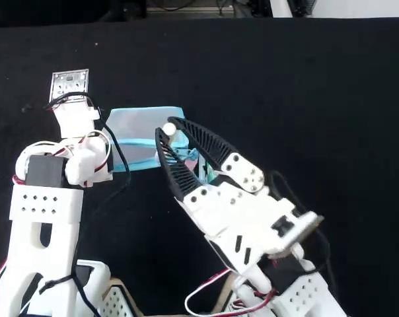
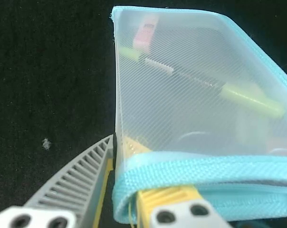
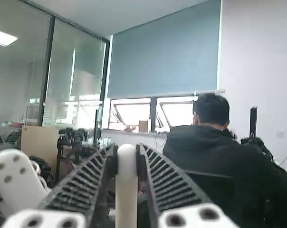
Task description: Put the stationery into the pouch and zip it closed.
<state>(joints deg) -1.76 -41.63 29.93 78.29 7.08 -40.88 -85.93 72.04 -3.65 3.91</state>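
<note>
**Pouch partly filled, 1 piece in hand**

The left end effector [image 2: 119,142] pinched a corner of the pouch [image 2: 181,95] on the table [image 1: 285,86], with a green pen [image 2: 250,99] inside. The right end effector [image 1: 170,127], at the pouch's other end, clamped a white stick [image 3: 126,180]. Inserting it and zipping probably remained.

There is lots of room along the far edge of the table [image 1: 305,72] and all down its right side, so a gripper could pass there. The pouch [image 1: 143,129] lies left of the middle. The left gripper [image 2: 119,145] pinches its left end and blocks that way in. The right gripper [image 1: 168,127] hangs over its right end, closed round a white stick [image 3: 126,190]. That arm fills the near right part of the table. Between the two arms, toward the near edge, there is a narrow gap. The way to the pouch from the far edge is open.
</note>
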